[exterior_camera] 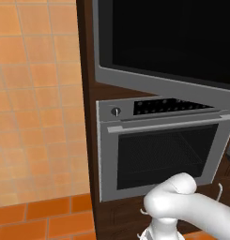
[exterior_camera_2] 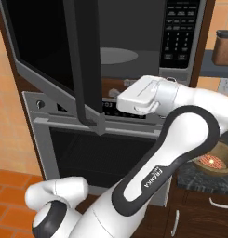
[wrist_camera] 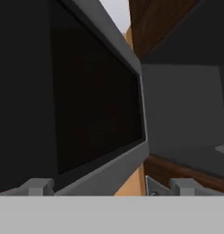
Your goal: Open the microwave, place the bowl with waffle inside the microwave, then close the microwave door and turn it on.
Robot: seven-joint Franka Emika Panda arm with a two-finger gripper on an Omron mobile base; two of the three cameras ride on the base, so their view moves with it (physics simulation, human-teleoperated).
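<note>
Right in front of my tool [wrist_camera: 109,186], whose two tips stand wide with nothing between them, the microwave door [wrist_camera: 93,105] hangs open, while the bowl [exterior_camera_2: 213,160] I need next sits low on the table [exterior_camera_2: 194,179], off to my right.

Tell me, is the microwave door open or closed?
Open. The microwave door is swung out toward the robot, and past it you can see inside the microwave, down to its round plate.
</note>
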